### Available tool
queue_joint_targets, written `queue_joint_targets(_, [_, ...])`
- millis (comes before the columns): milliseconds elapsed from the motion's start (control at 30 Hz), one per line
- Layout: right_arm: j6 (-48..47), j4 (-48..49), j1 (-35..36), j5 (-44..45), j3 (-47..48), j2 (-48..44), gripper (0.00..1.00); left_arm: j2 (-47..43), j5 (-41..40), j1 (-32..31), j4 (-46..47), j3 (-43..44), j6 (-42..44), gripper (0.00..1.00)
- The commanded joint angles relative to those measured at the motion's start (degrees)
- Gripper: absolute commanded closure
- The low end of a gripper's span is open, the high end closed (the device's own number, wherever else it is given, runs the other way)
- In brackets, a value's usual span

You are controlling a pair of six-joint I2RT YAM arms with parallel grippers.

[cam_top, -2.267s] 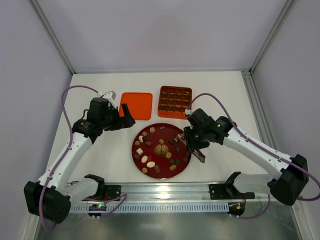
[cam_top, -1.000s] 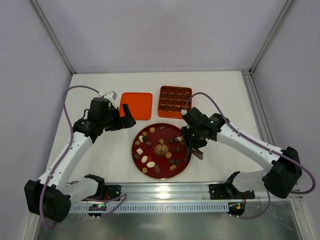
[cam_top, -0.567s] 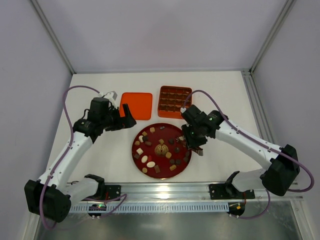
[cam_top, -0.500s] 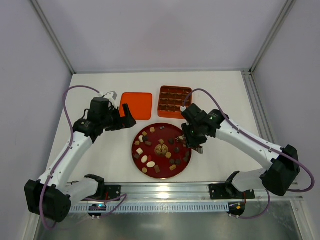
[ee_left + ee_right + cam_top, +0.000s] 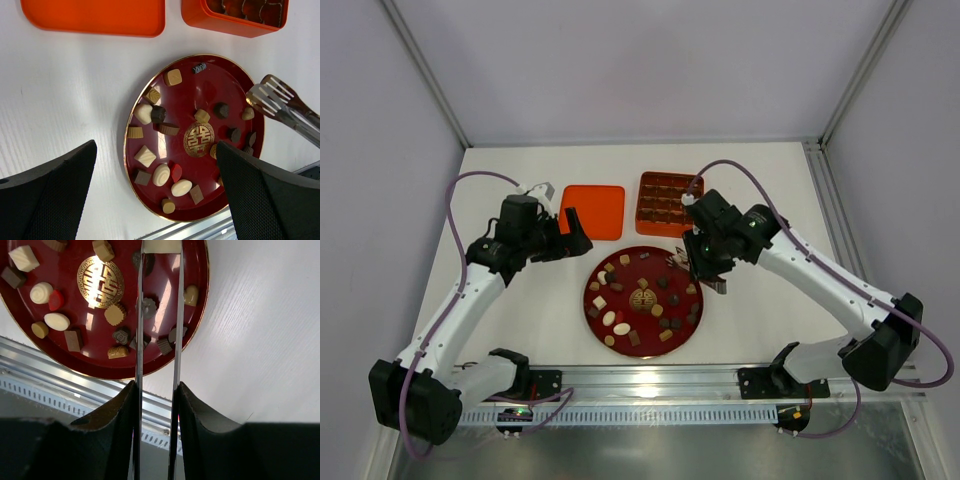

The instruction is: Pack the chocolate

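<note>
Chocolates, small dark brown, tan and cream-white pieces, lie scattered on the round dark red plate. I read the right gripper as clamped on the silver metal tongs, whose slotted heads sit close together over the plate's right rim. Pale patch between the tips in the right wrist view: I cannot tell if it is a piece. Left gripper hangs beside the plate, fingers spread wide. Orange gridded tray and flat orange panel lie beyond the plate.
</note>
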Motion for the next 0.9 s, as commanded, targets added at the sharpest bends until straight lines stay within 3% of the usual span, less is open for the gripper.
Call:
queue_joint_targets(0, [-1.86, -0.19, -2.09, -1.22, 6.34, 1.18, 0.69, 0.1, 0.77, -0.28, 0.6, 1.79, 0.7, 0.0])
queue_joint_targets(400, [-6.08, 7.54, -14.12, -7.73, 29.19, 17.69, 0.7, 0.27, 0.68, -0.28, 0.6, 1.62, 0.61, 0.0])
queue_joint_targets(667, [-6.7, 5.97, -15.27, -7.91, 47.37, 35.7, 0.69, 0.19, 0.24, -0.19, 0.6, 1.7, 0.52, 0.0])
queue_joint_targets(867, [-6.7, 6.84, -15.54, -5.45, 49.16, 40.38, 0.7, 0.01, -0.11, -0.19, 0.6, 1.62, 0.7, 0.0])
